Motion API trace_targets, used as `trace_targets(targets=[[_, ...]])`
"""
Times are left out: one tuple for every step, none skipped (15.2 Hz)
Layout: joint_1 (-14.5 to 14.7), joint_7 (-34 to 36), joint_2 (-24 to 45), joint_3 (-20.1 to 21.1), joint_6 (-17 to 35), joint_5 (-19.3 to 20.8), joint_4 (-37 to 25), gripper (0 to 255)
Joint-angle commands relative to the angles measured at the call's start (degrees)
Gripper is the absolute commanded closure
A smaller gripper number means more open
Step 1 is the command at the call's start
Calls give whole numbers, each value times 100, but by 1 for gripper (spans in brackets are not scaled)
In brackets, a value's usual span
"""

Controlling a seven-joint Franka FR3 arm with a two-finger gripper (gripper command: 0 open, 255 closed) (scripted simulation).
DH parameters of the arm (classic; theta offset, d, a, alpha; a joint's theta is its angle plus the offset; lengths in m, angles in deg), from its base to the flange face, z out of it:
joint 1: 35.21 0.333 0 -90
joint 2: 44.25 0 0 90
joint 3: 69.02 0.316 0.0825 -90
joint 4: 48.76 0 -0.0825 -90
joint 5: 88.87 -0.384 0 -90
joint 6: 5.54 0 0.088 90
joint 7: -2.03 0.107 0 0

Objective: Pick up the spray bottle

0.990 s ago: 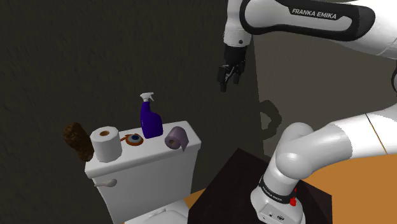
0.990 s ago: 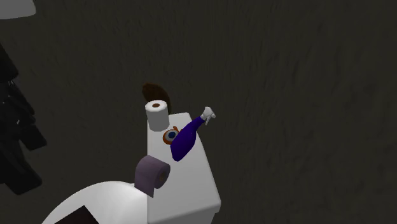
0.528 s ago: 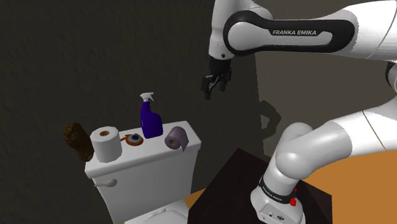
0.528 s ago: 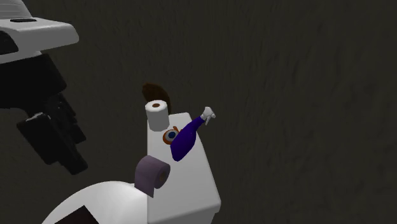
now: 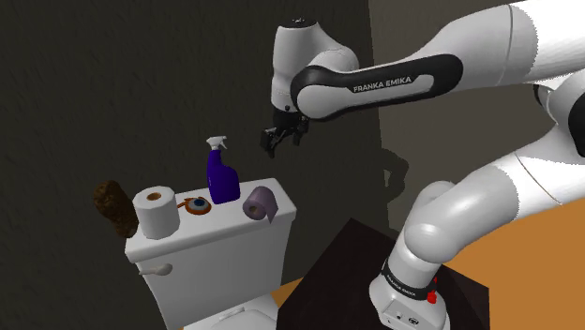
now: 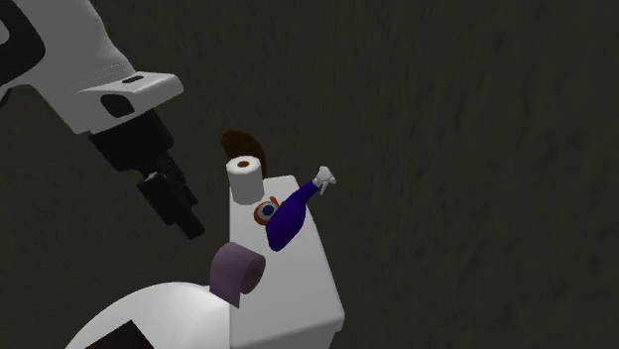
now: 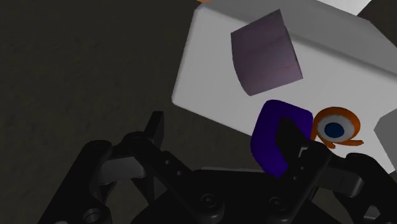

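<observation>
A dark blue spray bottle with a white trigger head stands upright on the white toilet tank lid. My black gripper hangs in the air to the shoulder view's right of the bottle, at about the height of its head and apart from it. In the second exterior view the gripper is left of the bottle. In the wrist view the gripper is open with nothing between its fingers, and the bottle sits partly behind one fingertip.
On the lid also sit a white paper roll, a purple roll and a small orange-and-blue object. A brown brush-like thing sits beyond the tank's left end. A dark wall stands close behind. The black stand is at lower right.
The arm has swung to the shoulder view's left and down, bringing the gripper much closer to the bottle. Nothing on the lid has moved.
</observation>
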Motion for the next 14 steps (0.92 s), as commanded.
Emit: trace_targets(targets=[[-132, 397, 347, 211, 478, 213, -3, 0], [-205, 612, 537, 329, 664, 343, -54, 0], [-287, 835, 733, 453, 838, 488, -116, 0], [-375, 1070, 935, 577, 998, 652, -192, 0], [-465, 1317, 1143, 701, 1143, 838, -281, 0], [-558, 1576, 1358, 825, 1271, 1044, -382, 0], [-651, 1846, 1580, 947, 1379, 1272, -497, 0], [-742, 2126, 1807, 1066, 1467, 1520, -626, 0], [-825, 2416, 2042, 1176, 1532, 1788, -768, 0], [-899, 2712, 2283, 1279, 1574, 2073, -923, 0], [-955, 3011, 2530, 1366, 1592, 2372, -1091, 0], [-994, 3308, 2782, 1439, 1586, 2679, -1272, 0], [-1011, 3599, 3038, 1493, 1559, 2989, -1463, 0], [-1008, 3877, 3296, 1530, 1512, 3295, -1665, 0]])
